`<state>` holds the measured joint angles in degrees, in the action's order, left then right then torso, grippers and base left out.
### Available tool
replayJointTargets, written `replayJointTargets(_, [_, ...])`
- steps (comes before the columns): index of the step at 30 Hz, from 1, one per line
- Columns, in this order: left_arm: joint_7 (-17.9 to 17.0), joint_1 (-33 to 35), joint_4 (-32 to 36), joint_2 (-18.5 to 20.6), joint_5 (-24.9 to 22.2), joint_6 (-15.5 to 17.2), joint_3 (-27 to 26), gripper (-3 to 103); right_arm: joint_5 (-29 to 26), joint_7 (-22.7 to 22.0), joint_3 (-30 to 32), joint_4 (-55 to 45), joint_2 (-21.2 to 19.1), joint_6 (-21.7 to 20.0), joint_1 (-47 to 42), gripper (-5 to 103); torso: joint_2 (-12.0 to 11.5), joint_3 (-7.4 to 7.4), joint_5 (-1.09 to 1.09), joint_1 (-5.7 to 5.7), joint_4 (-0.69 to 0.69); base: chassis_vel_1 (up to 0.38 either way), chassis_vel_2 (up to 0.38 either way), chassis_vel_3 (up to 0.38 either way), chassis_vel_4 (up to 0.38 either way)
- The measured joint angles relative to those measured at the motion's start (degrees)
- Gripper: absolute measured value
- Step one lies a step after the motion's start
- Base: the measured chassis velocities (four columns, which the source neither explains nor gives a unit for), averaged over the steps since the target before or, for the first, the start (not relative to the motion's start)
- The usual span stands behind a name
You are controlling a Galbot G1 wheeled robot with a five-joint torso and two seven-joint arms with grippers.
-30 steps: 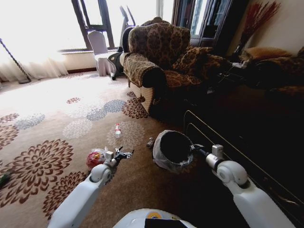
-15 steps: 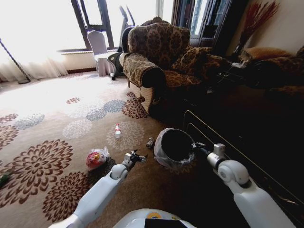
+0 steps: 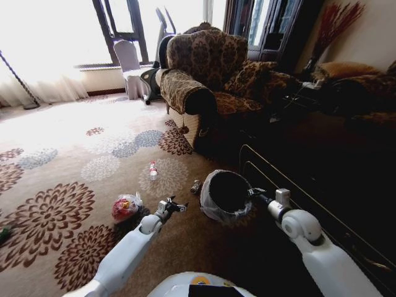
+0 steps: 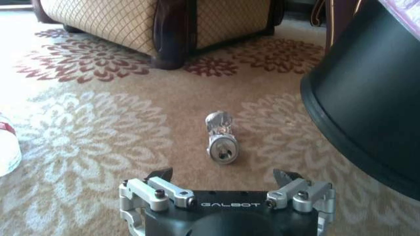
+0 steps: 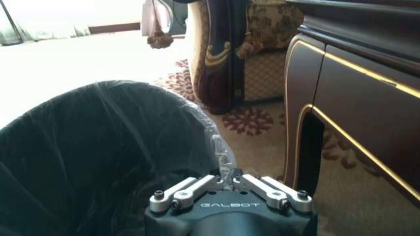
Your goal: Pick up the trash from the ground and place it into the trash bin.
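The trash bin, black inside and pale outside, is tilted on the carpet with its mouth toward me. My right gripper is shut on its rim and plastic liner. A small crushed, can-like piece of trash lies on the carpet a little ahead of my left gripper, which is open and empty; in the head view it sits just left of the bin. My left gripper hovers low between the bin and a crumpled red wrapper.
A small clear bottle with a red band is farther out on the carpet. A patterned armchair is behind, and a dark cabinet with gold trim is to the right. A green bit lies at the far left.
My left arm has swung right from beside the red wrapper toward the bin, then eased back slightly. The right gripper and the bin have barely moved.
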<state>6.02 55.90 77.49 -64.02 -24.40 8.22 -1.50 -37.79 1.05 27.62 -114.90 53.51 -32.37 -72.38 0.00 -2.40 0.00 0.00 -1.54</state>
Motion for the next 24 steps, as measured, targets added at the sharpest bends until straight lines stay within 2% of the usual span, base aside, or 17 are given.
replayJointTargets(13, [0.4,-0.7,-0.4,-0.2,0.2,0.0,1.4,100,0.6,0.0,0.6,0.4,0.3,-0.1,-0.7,1,0.0,0.0,0.01,0.0,0.0,-0.084,0.091,0.088,-0.076])
replayJointTargets(15, [0.7,-1.1,-1.4,-0.8,0.5,0.0,1.9,100,0.4,0.0,0.8,0.1,-0.8,-1.3,-1.1,1,0.0,0.0,0.01,0.0,0.0,-0.064,0.056,0.063,-0.064])
replayJointTargets(24, [1.1,-2.9,-3.9,-2.8,0.6,-0.1,2.9,100,0.1,0.0,0.5,-0.1,-1.1,-1.6,-0.8,1,0.0,0.0,0.01,0.0,0.0,-0.046,0.047,0.041,-0.049])
